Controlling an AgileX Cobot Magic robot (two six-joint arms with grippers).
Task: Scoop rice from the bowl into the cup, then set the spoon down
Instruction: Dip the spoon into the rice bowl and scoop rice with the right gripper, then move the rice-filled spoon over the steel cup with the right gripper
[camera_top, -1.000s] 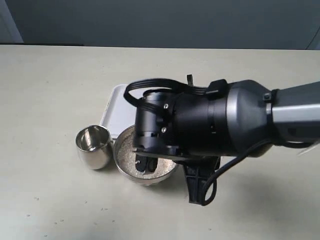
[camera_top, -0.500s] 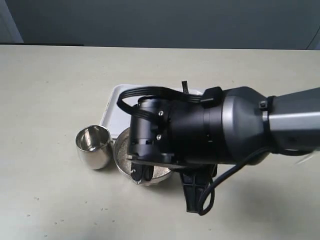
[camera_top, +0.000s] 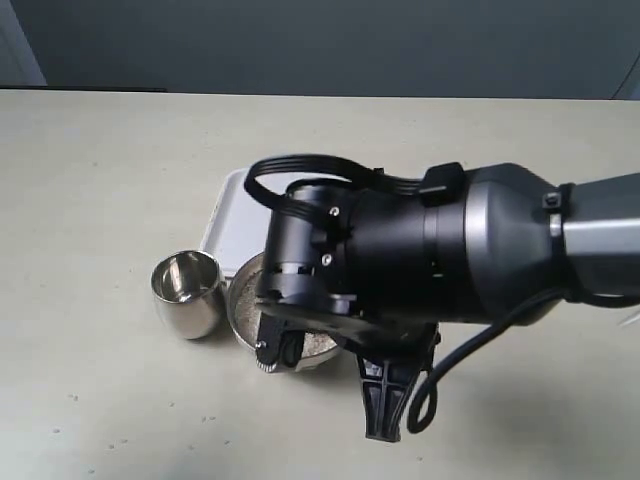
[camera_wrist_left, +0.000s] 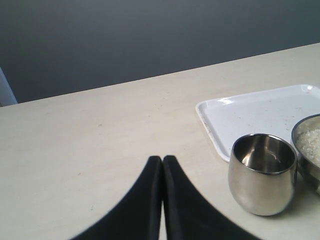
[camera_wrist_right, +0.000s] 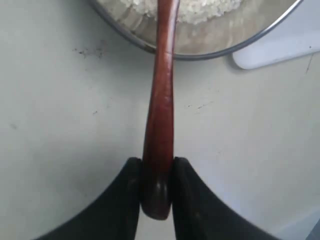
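The right end effector (camera_wrist_right: 157, 192) grips the very end of the spoon (camera_wrist_right: 161, 105), whose handle crosses the rim of the bowl (camera_wrist_right: 131, 30) into the rice (camera_wrist_right: 205, 7); the spoon's scoop is hidden. The bowl sits well in from the far edge of the surface (camera_top: 90, 400), against the white tray (camera_top: 226, 215). The cup (camera_top: 187, 290) stands upright just beside the bowl. The left end effector (camera_wrist_left: 162, 162) idles near the cup, fingers pressed together on nothing. With so long a lever, the scoop is best lifted level and slowly, then tipped only once squarely over the cup's narrow mouth, without nudging it.
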